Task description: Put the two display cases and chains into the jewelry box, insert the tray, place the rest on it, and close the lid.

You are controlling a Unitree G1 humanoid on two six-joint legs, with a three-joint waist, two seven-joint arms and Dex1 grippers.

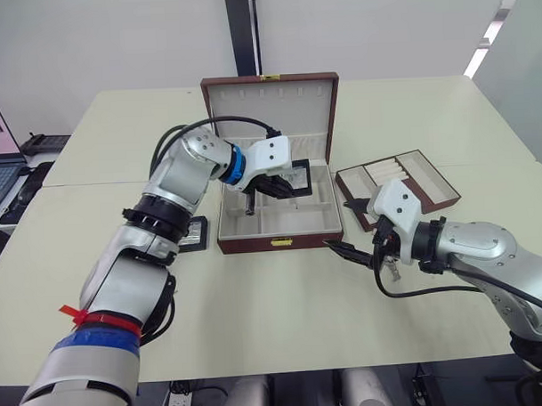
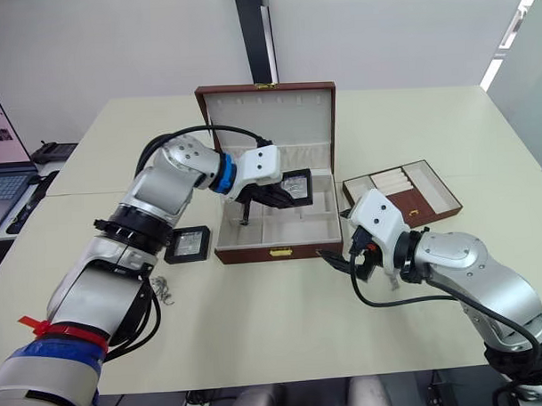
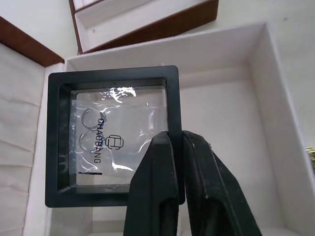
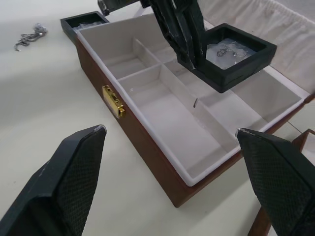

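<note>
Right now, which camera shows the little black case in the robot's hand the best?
The left wrist view. The case is seen flat on there, with rings and lettering visible under its clear window, pinched at one edge by the left hand. The right wrist view shows it tilted above the open box. Both eye views show it small and partly hidden.

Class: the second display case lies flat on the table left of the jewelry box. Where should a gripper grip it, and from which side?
Probably from above, fingers pinching one edge of the black frame of the display case: it lies flat, leaving only its thin rim to grip.
</note>
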